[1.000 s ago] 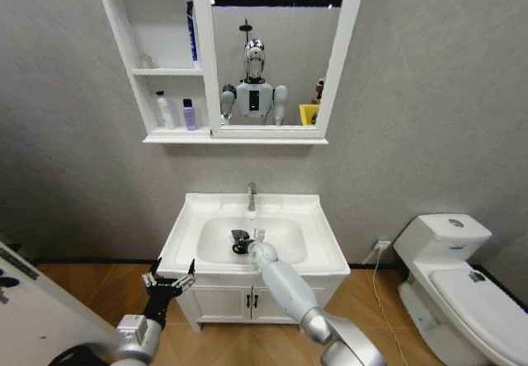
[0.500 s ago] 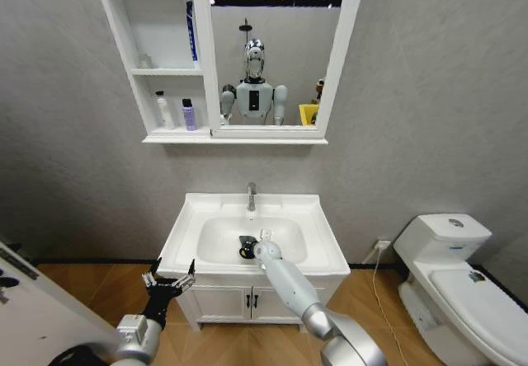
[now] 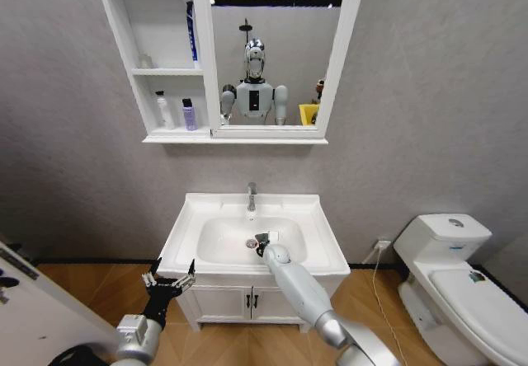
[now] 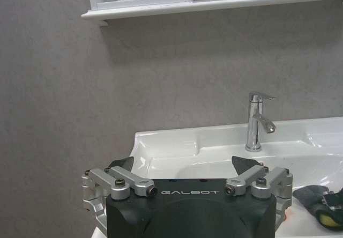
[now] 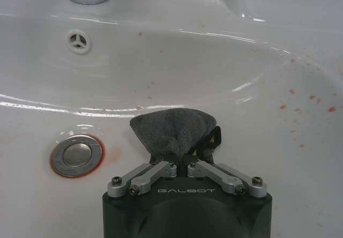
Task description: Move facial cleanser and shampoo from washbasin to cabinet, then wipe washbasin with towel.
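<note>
The white washbasin [image 3: 191, 216] has a chrome tap [image 3: 252, 195] and a reddish drain ring [image 5: 76, 155]. My right gripper [image 5: 181, 162] is down in the bowl, shut on the grey towel [image 5: 171, 130], which is pressed on the bowl floor just right of the drain [image 3: 252, 243]. Small reddish specks dot the bowl wall. On the cabinet [image 3: 165, 77], a white bottle [image 3: 163, 110] and a purple bottle [image 3: 189, 114] stand on the lower shelf; I cannot tell cleanser from shampoo. My left gripper [image 3: 171, 279] hangs open, nothing in it, low by the basin's front left corner.
A mirror [image 3: 272, 53] joins the cabinet on the right. Below the basin is a two-door vanity [image 3: 247, 302]. A white toilet [image 3: 450, 275] stands at the right. In the left wrist view the tap [image 4: 256, 121] rises beyond the basin rim [image 4: 171, 139].
My right gripper has dragged the towel rightward across the bowl floor, uncovering the drain. The left arm has not moved.
</note>
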Controlling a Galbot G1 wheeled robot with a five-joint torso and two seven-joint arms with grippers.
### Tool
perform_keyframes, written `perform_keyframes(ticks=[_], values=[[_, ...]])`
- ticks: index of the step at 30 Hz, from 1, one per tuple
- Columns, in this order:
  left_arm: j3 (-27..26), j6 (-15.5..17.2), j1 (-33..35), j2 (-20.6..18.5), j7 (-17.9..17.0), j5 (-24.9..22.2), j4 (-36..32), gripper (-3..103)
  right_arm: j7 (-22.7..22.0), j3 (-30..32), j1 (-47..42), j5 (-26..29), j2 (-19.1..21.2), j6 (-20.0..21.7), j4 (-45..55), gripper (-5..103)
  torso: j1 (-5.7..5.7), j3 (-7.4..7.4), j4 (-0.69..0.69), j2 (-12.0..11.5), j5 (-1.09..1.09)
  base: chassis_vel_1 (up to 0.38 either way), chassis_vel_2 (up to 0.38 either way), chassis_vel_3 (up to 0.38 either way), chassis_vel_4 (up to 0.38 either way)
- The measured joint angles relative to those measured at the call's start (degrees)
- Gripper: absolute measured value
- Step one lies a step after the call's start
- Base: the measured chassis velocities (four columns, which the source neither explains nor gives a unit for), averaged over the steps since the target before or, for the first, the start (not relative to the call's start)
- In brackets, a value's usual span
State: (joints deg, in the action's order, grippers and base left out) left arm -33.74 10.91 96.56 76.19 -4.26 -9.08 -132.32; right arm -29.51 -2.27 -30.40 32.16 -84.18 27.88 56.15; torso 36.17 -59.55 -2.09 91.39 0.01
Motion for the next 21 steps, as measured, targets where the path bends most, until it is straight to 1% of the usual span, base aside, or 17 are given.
perform_keyframes(ticks=[3, 8, 9, 10, 13, 16, 17, 21], values=[[0.0, 0.0, 0.0, 0.0, 0.0, 0.0, 0.0, 100, -2.2, -0.3, -1.2, -0.6, 1.5, 0.9, 2.1, 4, 0.00, 0.00, -0.01, 0.0, 0.01, 0.000, 0.000, 0.000, 0.000], [0.0, 0.0, 0.0, 0.0, 0.0, 0.0, 0.0, 100, -3.8, -0.3, -2.2, -0.8, 3.3, 1.4, 5.1, 4, 0.00, 0.00, -0.01, 0.0, 0.00, 0.000, 0.000, 0.000, 0.000], [0.0, 0.0, 0.0, 0.0, 0.0, 0.0, 0.0, 100, -4.1, -0.3, -2.5, -1.0, 4.2, 1.5, 6.4, 4, 0.00, 0.00, 0.00, 0.0, 0.00, 0.000, 0.000, 0.000, 0.000], [0.0, 0.0, 0.0, 0.0, 0.0, 0.0, 0.0, 100, -4.1, -0.3, -2.5, -1.0, 4.2, 1.5, 6.4, 4, 0.00, 0.00, 0.00, 0.0, 0.00, 0.000, 0.000, 0.000, 0.000], [0.0, 0.0, 0.0, 0.0, 0.0, 0.0, 0.0, 100, -4.2, -0.1, -3.2, -2.6, 6.1, 0.8, 9.1, 4, 0.00, 0.00, 0.00, 0.0, 0.00, 0.000, 0.000, 0.000, 0.000], [0.0, 0.0, 0.0, 0.0, 0.0, 0.0, 0.0, 100, -3.7, 0.4, -3.2, -3.1, 7.2, 0.0, 10.6, 4, 0.00, 0.00, 0.01, 0.0, -0.01, 0.000, 0.000, 0.000, 0.000], [0.0, 0.0, 0.0, 0.0, 0.0, 0.0, 0.0, 100, -3.7, 0.4, -3.2, -3.1, 7.2, 0.0, 10.6, 4, 0.00, 0.00, 0.01, 0.0, -0.01, 0.000, 0.000, 0.000, 0.000], [0.0, 0.0, 0.0, 0.0, 0.0, 0.0, 0.0, 100, -1.2, 1.5, -1.3, -4.6, 6.9, -1.7, 7.4, 4, 0.00, 0.00, 0.00, 0.0, -0.01, 0.000, 0.000, 0.000, 0.000]])
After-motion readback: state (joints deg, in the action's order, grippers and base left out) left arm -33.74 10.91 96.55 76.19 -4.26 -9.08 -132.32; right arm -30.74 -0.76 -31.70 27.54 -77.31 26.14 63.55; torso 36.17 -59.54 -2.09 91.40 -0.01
